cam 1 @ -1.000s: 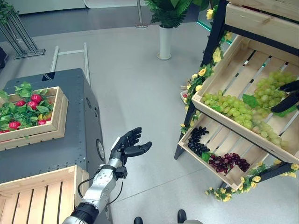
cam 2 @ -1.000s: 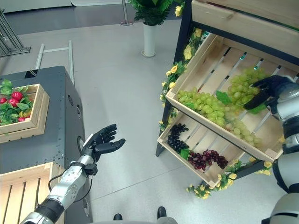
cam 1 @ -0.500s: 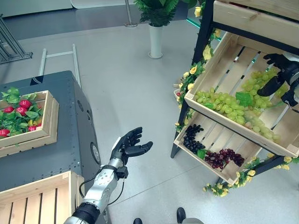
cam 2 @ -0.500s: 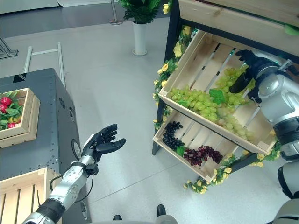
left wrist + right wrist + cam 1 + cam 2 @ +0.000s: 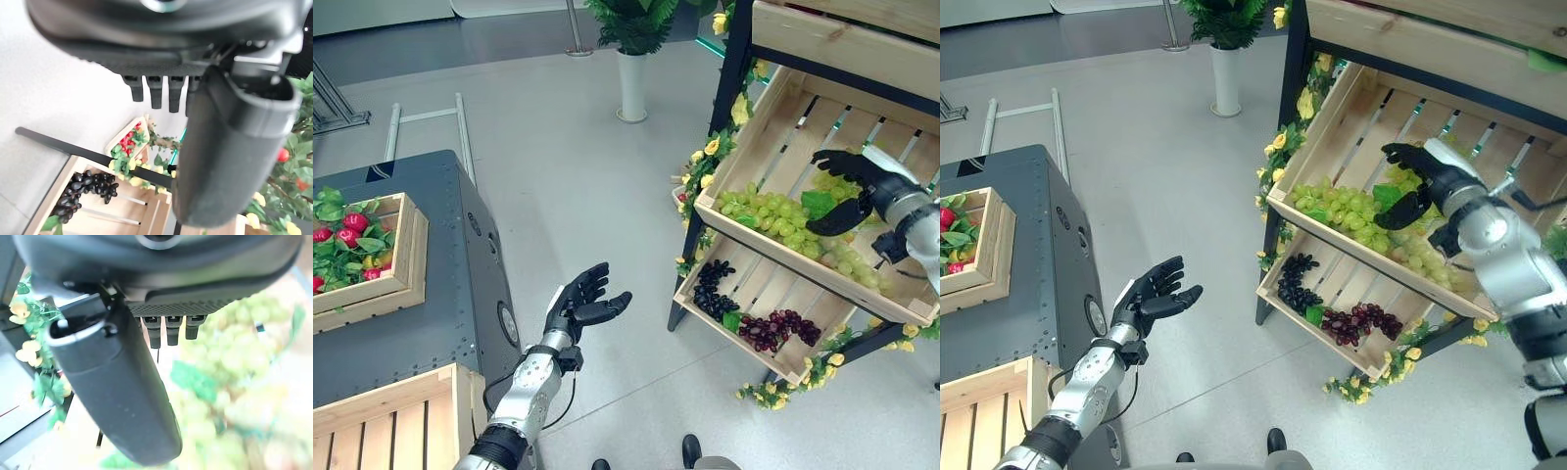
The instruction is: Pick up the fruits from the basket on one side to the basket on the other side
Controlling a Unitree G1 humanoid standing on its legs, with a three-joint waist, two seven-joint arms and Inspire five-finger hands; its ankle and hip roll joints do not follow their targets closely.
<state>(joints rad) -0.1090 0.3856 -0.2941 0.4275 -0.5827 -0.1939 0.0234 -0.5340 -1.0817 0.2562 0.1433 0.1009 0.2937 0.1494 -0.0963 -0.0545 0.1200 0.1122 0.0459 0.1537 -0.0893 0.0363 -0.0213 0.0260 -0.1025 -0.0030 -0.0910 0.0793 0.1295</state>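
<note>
Green grapes (image 5: 773, 217): they lay in the upper slanted crate (image 5: 773, 127) of the wooden shelf, spread in long bunches along its low front edge, with a green leaf (image 5: 819, 203) among them.
Right robot hand (image 5: 1408, 186): it hovered just above the green grapes, near the leaf, with the fingers spread and the thumb apart; it held nothing, and I could not tell if it touched the fruit.
Left robot hand (image 5: 579, 305): it was in the air over the floor, well apart from the shelf, palm facing sideways, fingers relaxed and empty.
How the grapes would handle: I judge a bunch to be light and soft as a whole, because it hangs loosely from the stem. The single berries looked smooth and round, so they could slip or come off under a hard squeeze.
Where to hold: probably best around the thick middle of one bunch, or at the stem if it shows; the stem was too small to see.
Dark grapes (image 5: 717, 291): black and red bunches lay in the lower crate (image 5: 759, 284), below the green ones.
Shelf materials: pale rough wood slats with gaps, a black frame, yellow flowers (image 5: 725, 152) with leaves along its left post.
Goal side: an empty slatted crate (image 5: 382, 421) stood on the dark table (image 5: 431, 294), far to the left of the shelf, beside a crate of red fruit (image 5: 352, 240).
</note>
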